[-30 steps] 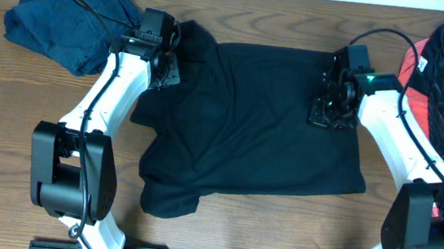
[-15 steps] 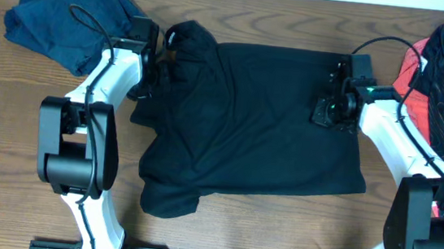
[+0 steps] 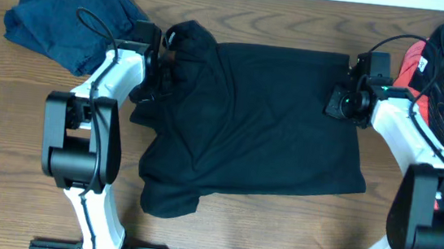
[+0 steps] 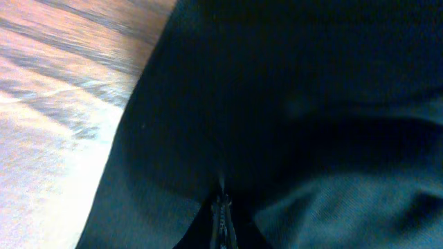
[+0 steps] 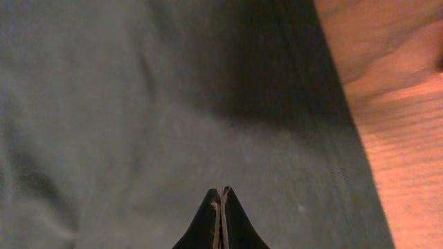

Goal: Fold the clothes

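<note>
We see the black garment [image 3: 262,128] lying mostly flat and creased mid-table [image 3: 26,122], with a straight right edge and rumpled lobes at its two left corners. The left end effector [image 4: 221,202] is clenched against the cloth by the upper-left lobe, and the right end effector [image 5: 221,192] is clenched at the upper-right edge; we cannot tell whether either pinches fabric. The garment's long axis runs left to right, with the lobed end toward the left arm.
</note>
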Robot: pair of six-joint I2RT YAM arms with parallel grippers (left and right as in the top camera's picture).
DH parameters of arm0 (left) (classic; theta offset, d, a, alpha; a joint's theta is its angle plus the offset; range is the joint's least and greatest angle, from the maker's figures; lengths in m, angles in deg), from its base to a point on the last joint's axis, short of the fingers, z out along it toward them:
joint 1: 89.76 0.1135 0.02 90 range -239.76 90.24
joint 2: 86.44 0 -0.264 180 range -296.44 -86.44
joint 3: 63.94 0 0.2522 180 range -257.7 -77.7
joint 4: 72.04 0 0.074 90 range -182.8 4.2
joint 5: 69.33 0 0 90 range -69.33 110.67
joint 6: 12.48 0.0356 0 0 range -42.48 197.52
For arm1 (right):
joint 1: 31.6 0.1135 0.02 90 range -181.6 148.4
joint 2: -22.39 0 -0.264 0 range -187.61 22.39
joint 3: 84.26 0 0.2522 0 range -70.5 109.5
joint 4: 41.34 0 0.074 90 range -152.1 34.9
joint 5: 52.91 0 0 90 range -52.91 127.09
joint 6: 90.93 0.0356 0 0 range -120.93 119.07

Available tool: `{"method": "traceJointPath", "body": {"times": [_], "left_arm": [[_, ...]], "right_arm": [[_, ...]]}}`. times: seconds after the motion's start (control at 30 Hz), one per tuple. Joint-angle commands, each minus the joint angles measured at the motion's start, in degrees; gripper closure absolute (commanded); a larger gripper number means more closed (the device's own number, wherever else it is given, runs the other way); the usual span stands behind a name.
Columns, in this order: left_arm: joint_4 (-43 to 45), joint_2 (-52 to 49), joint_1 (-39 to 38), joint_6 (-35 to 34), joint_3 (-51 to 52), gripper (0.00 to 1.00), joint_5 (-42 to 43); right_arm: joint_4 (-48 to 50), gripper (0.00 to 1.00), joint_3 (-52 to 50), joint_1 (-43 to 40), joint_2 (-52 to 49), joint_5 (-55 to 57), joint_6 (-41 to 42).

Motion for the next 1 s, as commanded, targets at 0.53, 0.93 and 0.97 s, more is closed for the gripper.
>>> {"method": "traceJointPath", "body": {"times": [0.53, 0.93, 0.97], "left_arm": [[-1.6, -3.1, 4.8, 0.8, 0.3, 0.94, -4.2], [-2.5, -3.1, 10.6, 0.8, 0.3, 0.94, -4.2], [-2.5, -3.1, 10.9, 0.7, 0.3, 0.94, -4.2]], "right_arm": [[1.9, 0.99, -0.2, -0.9, -11.6, 4.4, -0.6], [1.5, 0.99, -0.1, -4.0, -11.6, 7.6, 2.9], [1.5, 0.99, -0.1, -4.1, -11.6, 7.8, 3.3]]}}
